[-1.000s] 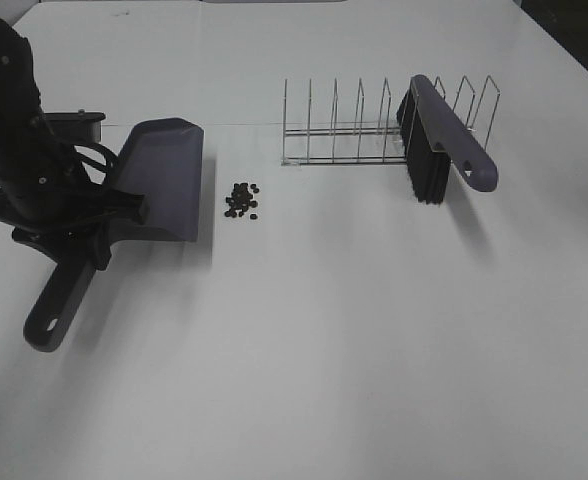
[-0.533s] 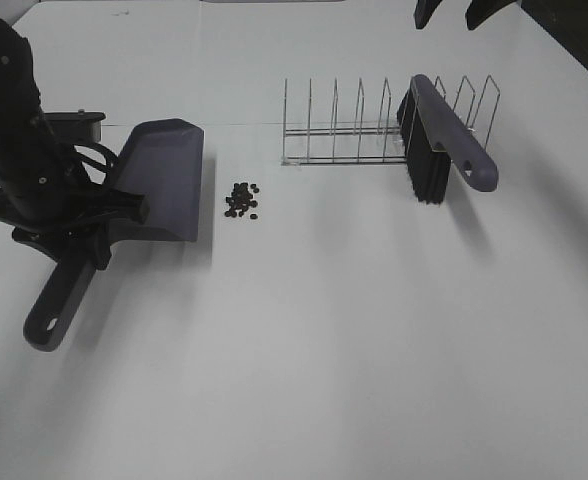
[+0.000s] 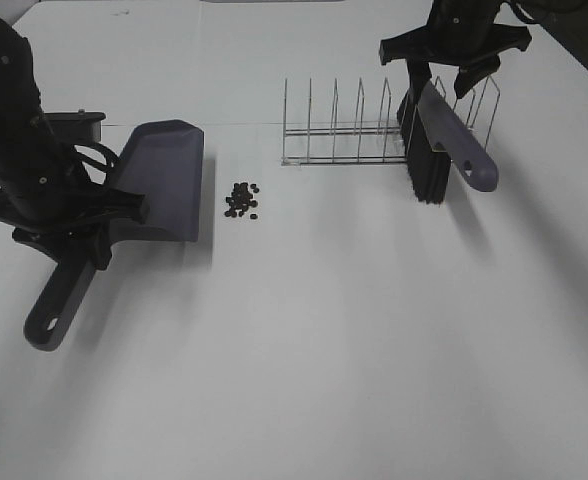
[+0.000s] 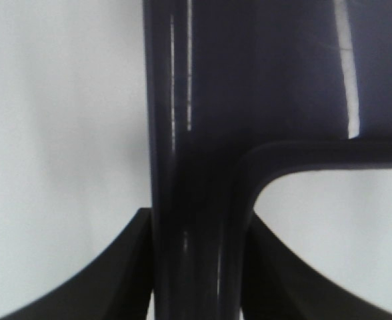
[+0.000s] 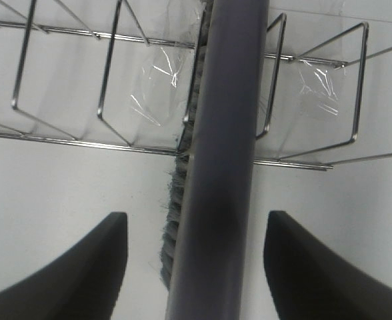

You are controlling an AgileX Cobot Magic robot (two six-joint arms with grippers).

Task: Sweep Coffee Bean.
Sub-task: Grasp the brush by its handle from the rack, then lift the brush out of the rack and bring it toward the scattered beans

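My left gripper (image 4: pixel 196 267) is clamped on the neck of the dustpan (image 3: pixel 159 180), handle trailing near-left, open lip facing right toward the coffee beans (image 3: pixel 241 200). Those lie on the table (image 3: pixel 324 330) just beside that lip, a loose clump slightly longer front-to-back, each bean too small for me to read its heading. My right gripper (image 5: pixel 195 267) hangs wide open and empty astride the brush (image 3: pixel 444 140), which stands bristles-down in the wire rack (image 3: pixel 344 135), handle pointing near-right.

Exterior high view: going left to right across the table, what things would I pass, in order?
dustpan → coffee beans → wire rack → brush, which stands in the rack's right-hand slots.
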